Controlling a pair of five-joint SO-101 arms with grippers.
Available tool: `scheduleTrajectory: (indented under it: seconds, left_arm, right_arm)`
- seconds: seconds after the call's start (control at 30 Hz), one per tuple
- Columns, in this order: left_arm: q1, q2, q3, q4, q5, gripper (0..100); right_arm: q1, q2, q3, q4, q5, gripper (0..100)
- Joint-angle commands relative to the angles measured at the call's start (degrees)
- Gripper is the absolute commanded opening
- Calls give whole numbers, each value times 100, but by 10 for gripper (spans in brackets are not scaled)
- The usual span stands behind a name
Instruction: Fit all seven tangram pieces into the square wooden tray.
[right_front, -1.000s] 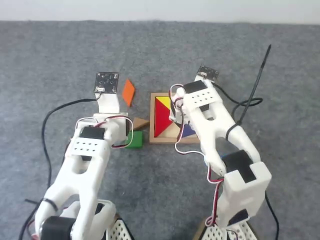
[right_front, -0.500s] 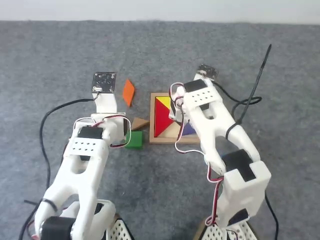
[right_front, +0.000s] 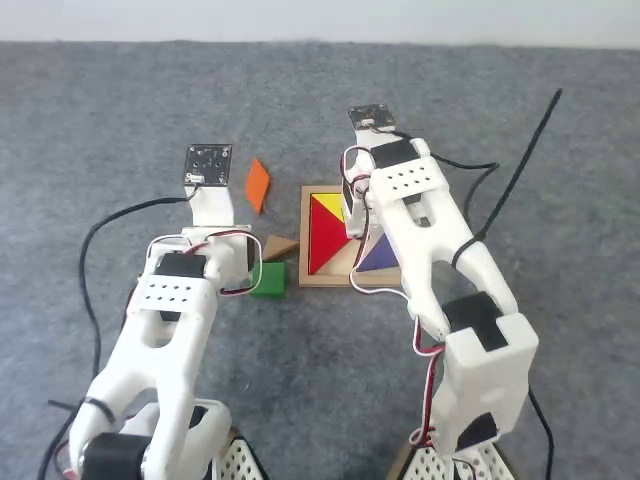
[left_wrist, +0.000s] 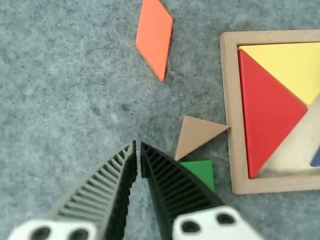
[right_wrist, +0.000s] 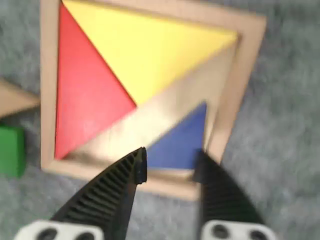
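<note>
High view: right arm (right_front: 415, 205) covers part of the tray (right_front: 303, 235); right pincer (right_wrist: 171, 164) spread, left pincer (left_wrist: 138, 150) closed.

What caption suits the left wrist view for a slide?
Shut tool near orange piece, tan triangle and green piece outside the tray holding red triangle and yellow triangle.
</note>
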Motion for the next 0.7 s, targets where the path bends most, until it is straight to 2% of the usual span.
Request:
scheduleTrajectory:
  seconds: [0.0, 0.3, 0.67]
  left_arm:
    - [-26, -264, -347, 44, 53, 12]
    - [0, -264, -347, 35, 44, 12]
    - [-26, -229, -338, -53, 44, 12]
  right_arm:
    - [277, 171, -273, -558, 308, 10]
    - [453, 822, -290, -787, 1152, 8]
    - [453, 92, -290, -259, 1169, 9]
